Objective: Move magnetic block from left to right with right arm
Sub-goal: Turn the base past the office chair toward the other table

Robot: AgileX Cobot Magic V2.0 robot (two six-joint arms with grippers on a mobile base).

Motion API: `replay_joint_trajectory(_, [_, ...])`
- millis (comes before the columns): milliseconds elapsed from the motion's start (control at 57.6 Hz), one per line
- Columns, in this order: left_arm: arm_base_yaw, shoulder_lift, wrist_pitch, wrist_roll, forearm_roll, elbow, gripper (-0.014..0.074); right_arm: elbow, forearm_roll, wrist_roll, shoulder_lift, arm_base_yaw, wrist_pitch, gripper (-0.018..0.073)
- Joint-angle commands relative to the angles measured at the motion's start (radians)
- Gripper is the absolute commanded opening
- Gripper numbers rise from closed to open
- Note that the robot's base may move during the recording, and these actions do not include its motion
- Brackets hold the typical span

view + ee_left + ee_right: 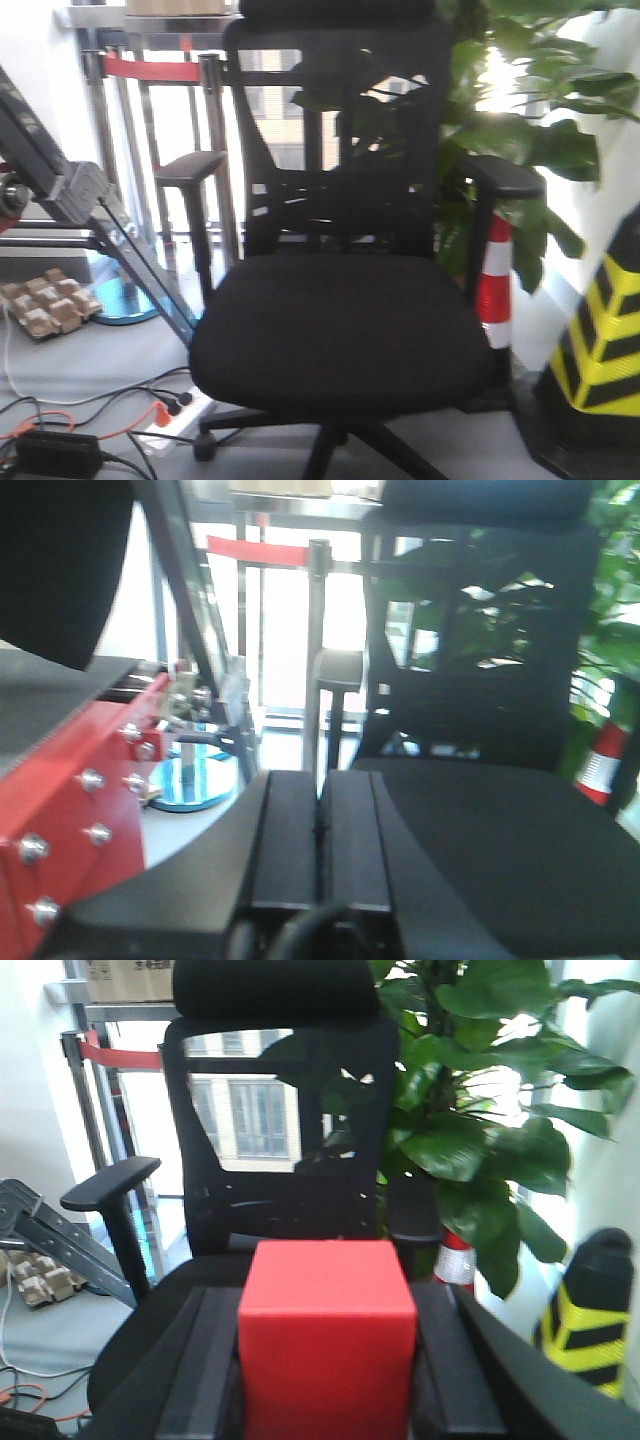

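The magnetic block (327, 1340), a plain red cube, fills the lower middle of the right wrist view, held between the two black fingers (215, 1360) of my right gripper (327, 1305), which is shut on it. It hangs in the air in front of a black office chair (275, 1130). In the left wrist view my left gripper (322, 825) is shut, its two black pads pressed together with nothing between them. Neither gripper shows in the front view.
A black office chair (335, 300) fills the front view. A leafy plant (520, 120) and a yellow-black striped post (605, 330) stand at the right. Cables and a power strip (165, 420) lie on the floor. A red metal bracket (70, 800) is left of my left gripper.
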State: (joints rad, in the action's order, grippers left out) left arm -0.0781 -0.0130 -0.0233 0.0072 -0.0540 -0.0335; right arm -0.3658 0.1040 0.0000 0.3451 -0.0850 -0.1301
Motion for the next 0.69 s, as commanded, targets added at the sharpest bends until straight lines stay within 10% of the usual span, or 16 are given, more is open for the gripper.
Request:
replay_joint_trajectory(0, [0.003, -0.010, 0.080, -0.007, -0.003, -0.009, -0.0126, -0.031, 0.003, -0.009, 0.007, 0.001, 0.091, 0.0266])
replay_joint_trajectory(677, [0.003, -0.010, 0.080, -0.007, -0.003, -0.009, -0.0126, -0.031, 0.003, -0.009, 0.007, 0.001, 0.091, 0.0266])
